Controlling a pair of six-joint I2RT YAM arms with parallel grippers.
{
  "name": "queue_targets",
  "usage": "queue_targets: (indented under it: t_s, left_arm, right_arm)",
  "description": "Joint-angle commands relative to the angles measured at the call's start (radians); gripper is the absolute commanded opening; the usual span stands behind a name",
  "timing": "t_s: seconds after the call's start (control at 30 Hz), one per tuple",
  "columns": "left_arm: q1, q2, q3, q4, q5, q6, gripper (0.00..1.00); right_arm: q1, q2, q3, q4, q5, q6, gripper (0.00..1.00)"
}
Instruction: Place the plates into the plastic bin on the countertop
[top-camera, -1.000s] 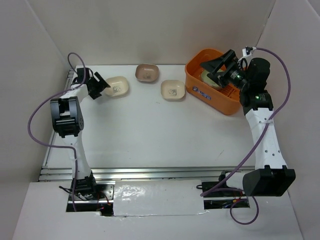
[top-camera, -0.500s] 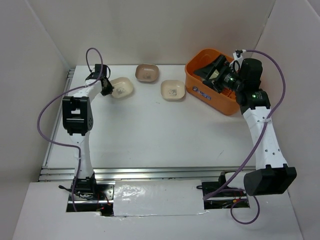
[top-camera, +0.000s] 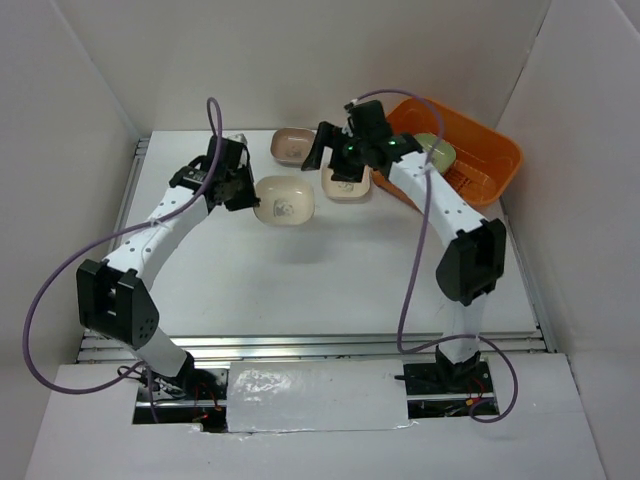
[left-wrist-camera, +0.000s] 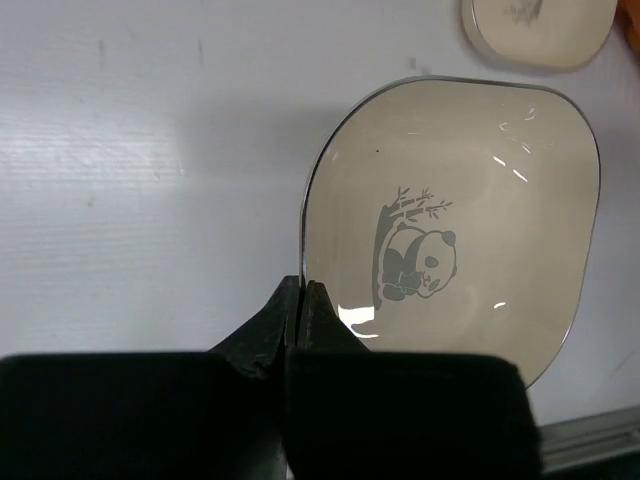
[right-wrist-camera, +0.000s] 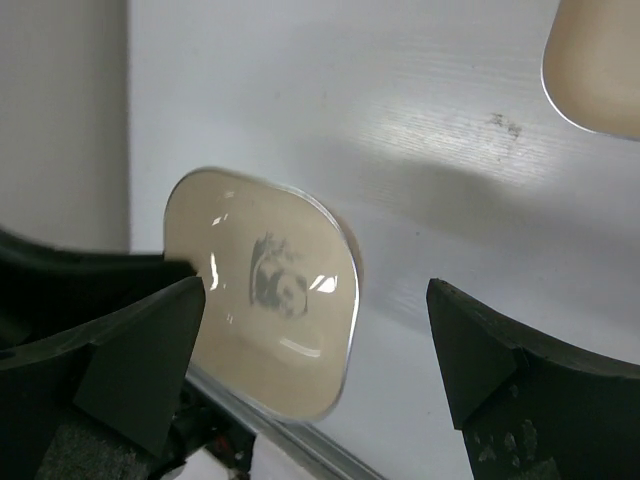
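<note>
A cream plate (top-camera: 286, 201) with a panda mark (left-wrist-camera: 415, 255) hangs tilted above the countertop (top-camera: 300, 270). My left gripper (top-camera: 249, 192) is shut on that plate's near rim (left-wrist-camera: 302, 296). Over the back of the counter my right gripper (top-camera: 335, 148) stands open and holds nothing (right-wrist-camera: 318, 300); it faces the lifted plate (right-wrist-camera: 265, 290). Just below it a second cream plate (top-camera: 348, 186) lies flat. A brown plate (top-camera: 293, 146) lies behind it on the left. The orange plastic bin (top-camera: 497, 170) sits at the back right with a pale green plate (top-camera: 435, 152) inside.
White walls (top-camera: 300, 60) close the counter at the back and on both sides. A metal rail (top-camera: 300, 347) runs along the near edge. The purple cables (top-camera: 415, 270) of both arms hang over the counter.
My left gripper shut on the cream plate, lifted it and carried it right. The right arm swung left out of the bin, jaws still open. The bin still sits where it was.
</note>
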Motion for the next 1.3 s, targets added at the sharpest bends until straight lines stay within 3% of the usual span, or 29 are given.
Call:
queue_targets:
  t_s: [0.0, 0.1, 0.13, 0.2, 0.4, 0.47, 0.5, 0.6, 0.63, 0.7, 0.73, 0.8, 0.97, 1.17, 1.27]
  left_arm:
    - [-0.029, -0.042, -0.050, -0.049, 0.071, 0.008, 0.00]
    - [-0.055, -0.054, -0.026, -0.043, 0.092, -0.025, 0.00]
    - [-0.061, -0.056, -0.017, -0.045, 0.083, -0.035, 0.00]
    - [-0.073, -0.063, 0.003, -0.043, 0.069, -0.048, 0.00]
    - [-0.075, -0.028, 0.106, -0.094, 0.006, -0.039, 0.00]
    - [-0.074, -0.014, 0.123, -0.100, -0.003, -0.037, 0.00]
    - [-0.075, -0.017, 0.122, -0.095, -0.016, -0.043, 0.00]
    - [-0.074, -0.022, 0.120, -0.072, -0.038, -0.057, 0.00]
    - [-0.074, -0.025, 0.120, -0.069, -0.044, -0.061, 0.12]
    - [-0.074, -0.033, 0.117, -0.057, -0.060, -0.081, 0.59]
    - [-0.072, -0.042, 0.117, -0.054, -0.075, -0.088, 0.99]
    - [-0.067, -0.059, 0.129, -0.052, -0.099, -0.107, 0.99]
    - [-0.020, -0.191, 0.115, -0.071, -0.227, -0.190, 0.99]
    - [0.043, -0.214, 0.030, -0.049, -0.117, -0.140, 0.99]
    - [0.045, -0.180, -0.016, -0.022, -0.077, -0.106, 0.99]
  right_arm:
    - [0.058, 0.083, 0.128, -0.134, 0.170, -0.051, 1.00]
    - [0.095, 0.187, 0.165, -0.206, 0.245, -0.039, 0.93]
    - [0.104, 0.209, 0.160, -0.217, 0.282, -0.026, 0.84]
    - [0.120, 0.194, 0.109, -0.207, 0.296, -0.009, 0.77]
    - [0.124, 0.077, -0.059, -0.128, 0.288, 0.017, 0.78]
    - [0.121, 0.056, -0.099, -0.114, 0.264, 0.018, 0.70]
    - [0.120, 0.034, -0.112, -0.110, 0.250, 0.023, 0.44]
    - [0.112, -0.016, -0.181, -0.081, 0.190, 0.043, 0.00]
    - [0.106, -0.029, -0.209, -0.075, 0.171, 0.053, 0.00]
    - [0.080, -0.068, -0.237, -0.047, 0.112, 0.084, 0.00]
    - [0.047, -0.081, -0.246, -0.038, 0.112, 0.092, 0.00]
    - [0.005, -0.105, -0.216, -0.064, 0.190, 0.097, 0.00]
    - [-0.257, -0.118, -0.042, -0.165, 0.342, 0.055, 0.00]
    - [-0.553, 0.000, 0.134, -0.211, 0.338, 0.054, 0.00]
    - [-0.612, 0.129, 0.275, -0.232, 0.333, 0.026, 0.00]
